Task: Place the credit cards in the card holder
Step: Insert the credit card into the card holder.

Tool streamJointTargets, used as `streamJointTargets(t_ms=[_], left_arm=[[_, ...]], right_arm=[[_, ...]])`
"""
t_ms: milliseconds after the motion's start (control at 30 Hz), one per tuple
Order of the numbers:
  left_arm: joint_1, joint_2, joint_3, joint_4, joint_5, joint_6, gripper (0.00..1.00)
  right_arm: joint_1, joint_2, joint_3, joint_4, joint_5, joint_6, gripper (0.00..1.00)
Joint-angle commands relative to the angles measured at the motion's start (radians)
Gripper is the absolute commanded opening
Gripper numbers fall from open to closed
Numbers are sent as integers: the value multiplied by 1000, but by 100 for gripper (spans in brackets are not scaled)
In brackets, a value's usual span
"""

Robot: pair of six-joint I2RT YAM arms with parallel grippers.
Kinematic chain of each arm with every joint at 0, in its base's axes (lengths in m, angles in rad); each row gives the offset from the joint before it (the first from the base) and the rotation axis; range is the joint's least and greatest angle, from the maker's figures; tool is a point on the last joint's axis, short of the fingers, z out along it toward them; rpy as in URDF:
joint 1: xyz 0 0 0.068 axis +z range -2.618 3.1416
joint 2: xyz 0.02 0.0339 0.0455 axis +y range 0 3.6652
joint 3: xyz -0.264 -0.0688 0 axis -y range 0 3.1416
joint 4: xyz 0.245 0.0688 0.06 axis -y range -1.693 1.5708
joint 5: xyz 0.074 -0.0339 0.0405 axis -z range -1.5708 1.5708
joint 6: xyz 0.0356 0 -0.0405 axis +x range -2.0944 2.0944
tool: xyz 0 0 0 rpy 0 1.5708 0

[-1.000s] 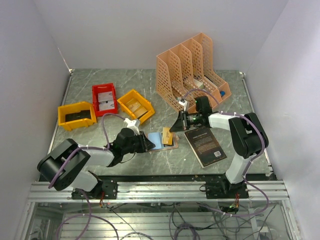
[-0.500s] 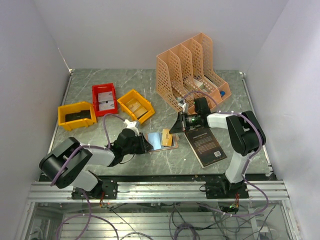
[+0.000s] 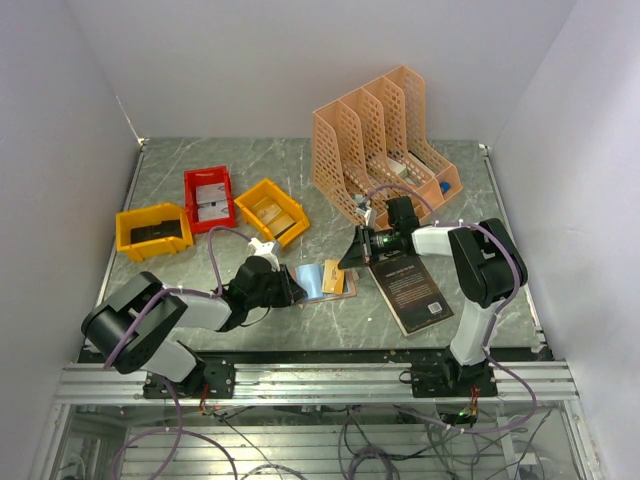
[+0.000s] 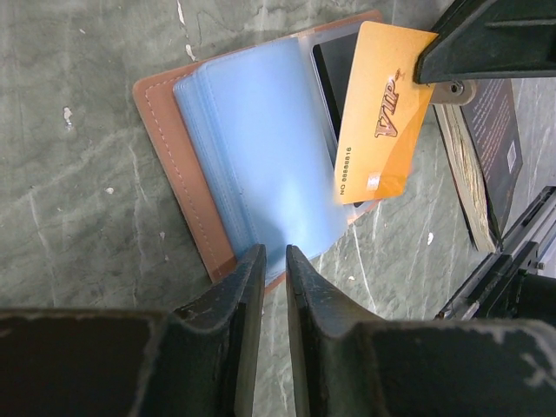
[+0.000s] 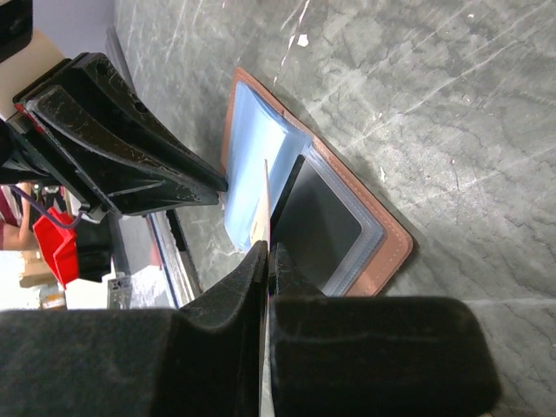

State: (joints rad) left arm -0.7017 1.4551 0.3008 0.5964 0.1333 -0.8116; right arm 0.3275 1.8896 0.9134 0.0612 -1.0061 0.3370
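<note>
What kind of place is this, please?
Probably a robot test bench in a lab: left arm and right arm bolted to an aluminium rail, plain white walls enclosing the table, loose cables below.

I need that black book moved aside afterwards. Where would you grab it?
Probably the book's near short edge, coming in low from the front of the table. It lies flat and closed, and it looks too wide to span across its cover.
</note>
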Motion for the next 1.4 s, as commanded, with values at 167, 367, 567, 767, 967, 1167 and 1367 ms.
streamJointTargets(t_ms=[167, 367, 567, 767, 967, 1167, 1367], left_arm=[[7, -40, 30, -131, -72, 62, 28], [6, -74, 39, -162, -74, 69, 30], [6, -69, 53, -171, -70, 77, 30], [7, -60, 58, -170, -70, 82, 30], [5, -61, 58, -180, -73, 88, 31], [6, -64, 65, -188, -76, 92, 31], [7, -59, 72, -194, -76, 98, 31]], right_arm=[[13, 34, 34, -3, -5, -3, 0], [22, 51, 58, -34, 8, -18, 0], [34, 69, 82, -81, 39, -43, 0], [48, 82, 128, -157, 77, -85, 0], [62, 87, 157, -212, 118, -110, 0], [67, 99, 181, -253, 141, -112, 0], [78, 97, 195, -283, 166, -131, 0]])
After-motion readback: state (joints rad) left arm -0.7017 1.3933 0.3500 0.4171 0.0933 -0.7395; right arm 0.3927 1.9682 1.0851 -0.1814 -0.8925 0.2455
